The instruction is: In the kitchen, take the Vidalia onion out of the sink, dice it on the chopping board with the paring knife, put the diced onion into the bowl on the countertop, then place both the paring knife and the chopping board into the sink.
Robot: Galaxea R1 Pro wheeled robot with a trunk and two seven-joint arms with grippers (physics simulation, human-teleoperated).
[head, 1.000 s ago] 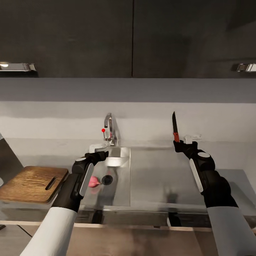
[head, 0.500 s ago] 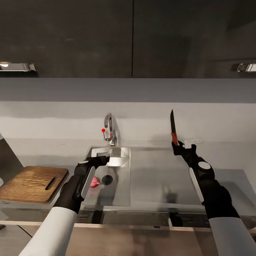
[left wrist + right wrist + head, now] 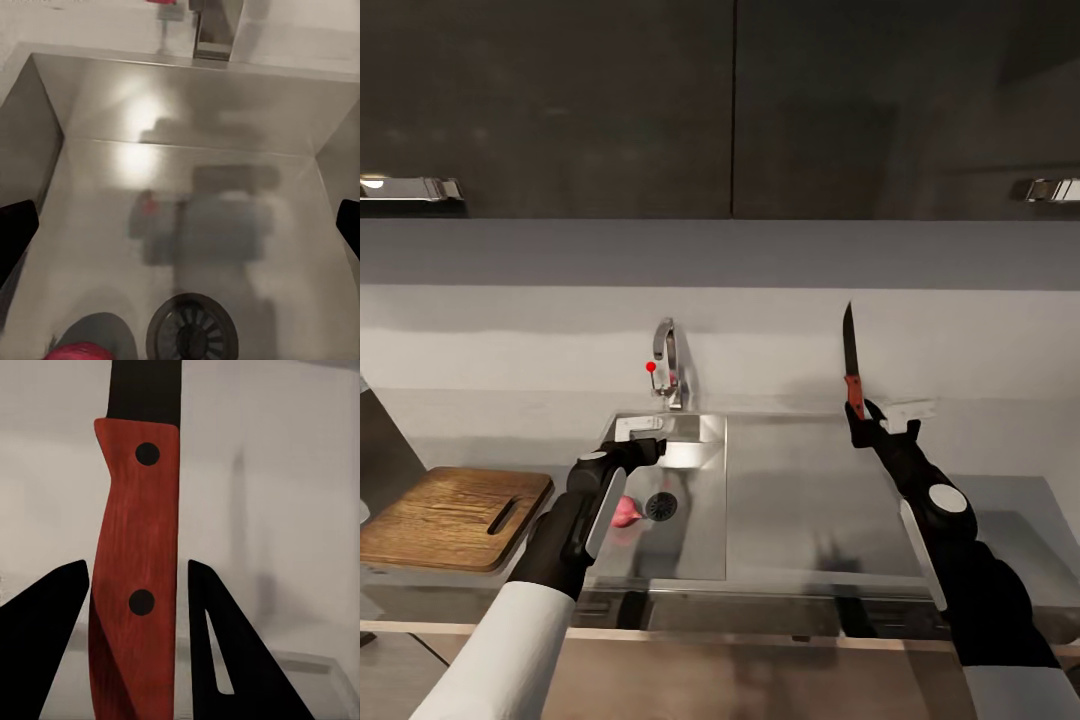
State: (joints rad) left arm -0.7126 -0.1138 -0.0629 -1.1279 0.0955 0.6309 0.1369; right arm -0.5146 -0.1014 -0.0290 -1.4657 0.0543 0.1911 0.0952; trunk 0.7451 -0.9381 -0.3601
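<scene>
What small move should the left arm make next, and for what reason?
Probably lower the left gripper toward the onion and bring it a little nearer the robot. The onion lies on the sink floor beside the drain, with the gripper open above the basin and empty. The right gripper already holds the paring knife upright.

The Vidalia onion (image 3: 624,513) in the sink (image 3: 700,520) is partly hidden behind the left arm (image 3: 575,520); in the left wrist view (image 3: 79,352) the frame edge cuts it off. The paring knife (image 3: 139,577) loses blade tip and handle end past the right wrist frame.
</scene>
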